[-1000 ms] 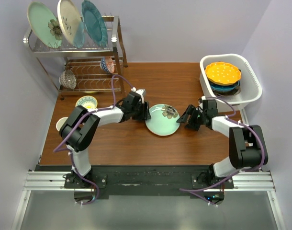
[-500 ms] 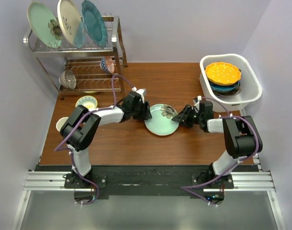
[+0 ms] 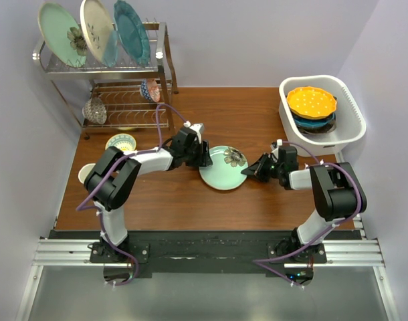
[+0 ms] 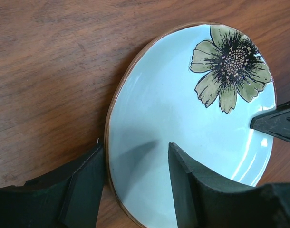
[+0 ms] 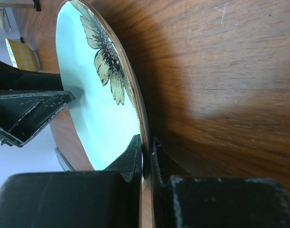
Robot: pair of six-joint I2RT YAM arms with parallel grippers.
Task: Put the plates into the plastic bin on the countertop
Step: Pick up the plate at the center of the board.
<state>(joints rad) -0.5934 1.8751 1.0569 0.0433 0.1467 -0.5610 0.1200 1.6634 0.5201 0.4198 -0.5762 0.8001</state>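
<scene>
desk (image 3: 190,200): brown wood; every item below is being carried by it.

wire rack (image 3: 124,124): is being kept at the desk's far left corner. The three large plates (image 3: 97,30) are being stood upright in its top tier, out of the working area.

plastic bin (image 3: 353,117): is being used as the destination at the far right corner. A yellow scalloped plate (image 3: 312,101) is being stacked flat on a blue plate (image 3: 314,124) inside it, so that more can be laid on top.

pale green flowered plate (image 3: 221,172): is being held near the middle of the desk, well apart from the bin, between the two grippers.

right gripper (image 3: 246,172): is being clamped tight on the plate's right rim. This is judged the carrying grip, since this arm is nearer the bin.

left gripper (image 3: 205,159): is being kept partly open, with the left rim straddled, one finger over the plate's face and one outside the rim. It is judged a brace, so that the plate is not being pushed away.

small yellow bowl (image 3: 121,142): is being left untouched near the left edge.
</scene>
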